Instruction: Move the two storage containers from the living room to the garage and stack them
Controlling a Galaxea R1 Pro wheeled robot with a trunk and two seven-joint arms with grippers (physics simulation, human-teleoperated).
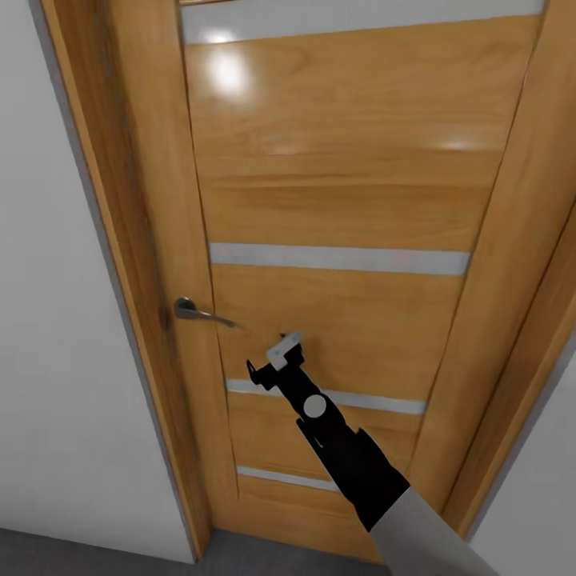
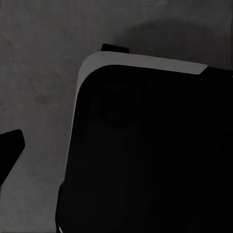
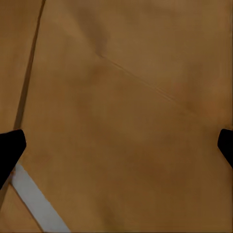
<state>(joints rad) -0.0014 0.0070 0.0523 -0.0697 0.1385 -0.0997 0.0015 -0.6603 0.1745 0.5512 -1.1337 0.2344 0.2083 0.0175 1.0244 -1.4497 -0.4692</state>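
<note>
Our right gripper [image 1: 270,364] reaches up toward a honey-coloured wooden door [image 1: 336,176]. In the right wrist view its two black fingertips [image 3: 9,150] sit at opposite edges of the picture with bare wood between them, so we read the fingers as spread apart and holding nothing. In the head view the gripper's tip is small and partly covered by a white block on it, and we cannot tell whether it touches the door.

Of our left gripper, one dark fingertip [image 2: 8,145] juts in at the edge of the left wrist view; the other is cut off, so we cannot tell whether it is apart or together. Beside it a large black rounded body with a pale grey rim [image 2: 141,145] lies over a dark grey rough floor [image 2: 39,58]; what that body is, we cannot make out.

Just beside the right gripper, toward the door's edge, is a grey metal lever handle [image 1: 200,312]. The door carries horizontal pale grey strips [image 1: 336,259] and stands in a wooden frame [image 1: 120,240], with plain light grey wall [image 1: 48,320] on either side. A band of dark grey floor runs along the base of the wall. The door's top is cut off.
</note>
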